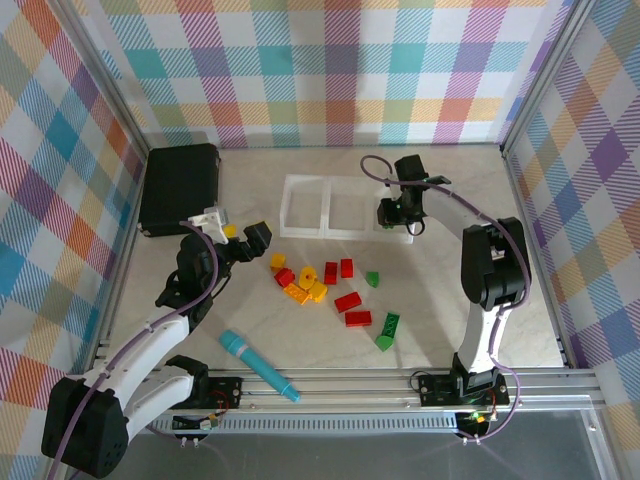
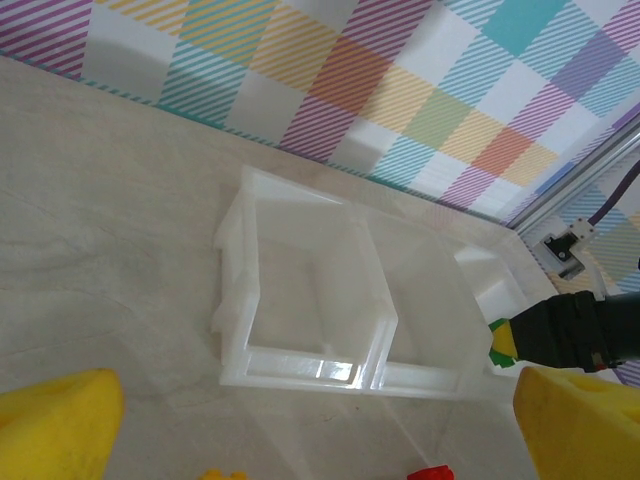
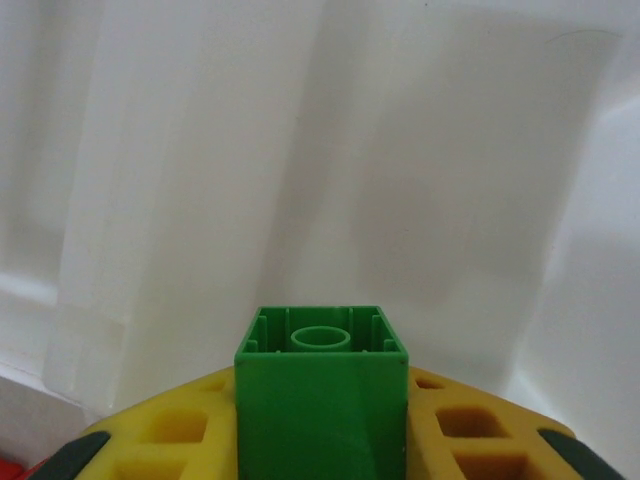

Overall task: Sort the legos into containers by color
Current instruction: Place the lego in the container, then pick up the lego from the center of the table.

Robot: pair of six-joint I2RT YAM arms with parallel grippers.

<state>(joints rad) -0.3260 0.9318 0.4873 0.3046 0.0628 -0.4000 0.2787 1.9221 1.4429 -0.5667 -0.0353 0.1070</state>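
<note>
Now my right fingers (image 3: 170, 440) clamp a small green plastic brick (image 3: 321, 400) — squarish, hollow end facing the whitish plastic tray (image 3: 200, 150); left fingers (image 2: 55, 425) wide.

Top external: overhead from the robot's side, looking down. Left wrist: low, oblique toward tray (image 2: 300, 370). Right wrist: pressed close to tray. Tray shared.

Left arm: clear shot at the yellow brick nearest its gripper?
Probably yes. The left gripper is open and sits just short of the yellow brick, with bare table between. A red brick lies close beside it. The right gripper, shut on a green brick, is off at the tray.
</note>
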